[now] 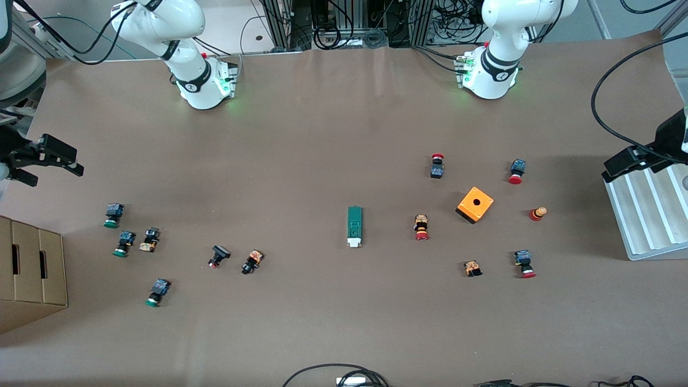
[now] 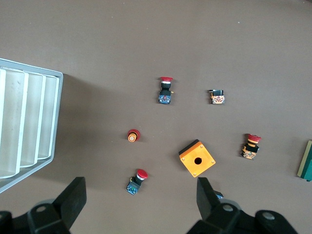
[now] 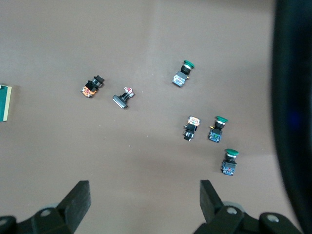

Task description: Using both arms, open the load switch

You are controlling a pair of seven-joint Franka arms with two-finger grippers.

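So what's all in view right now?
load switch: 1, dark green with white tab, mid-table
orange box: 1, orange, toward the left arm's end
red buttons: 5, red caps, around the orange box
green buttons: 3, green caps, toward the right arm's end
black parts: 4, black with orange or red; three by the green buttons, one near the orange box
tray: 1, white, ridged, left arm's end
carton: 1, brown, right arm's end
left gripper: black, jaws open, by the tray
right gripper: black, jaws open, over the right arm's end
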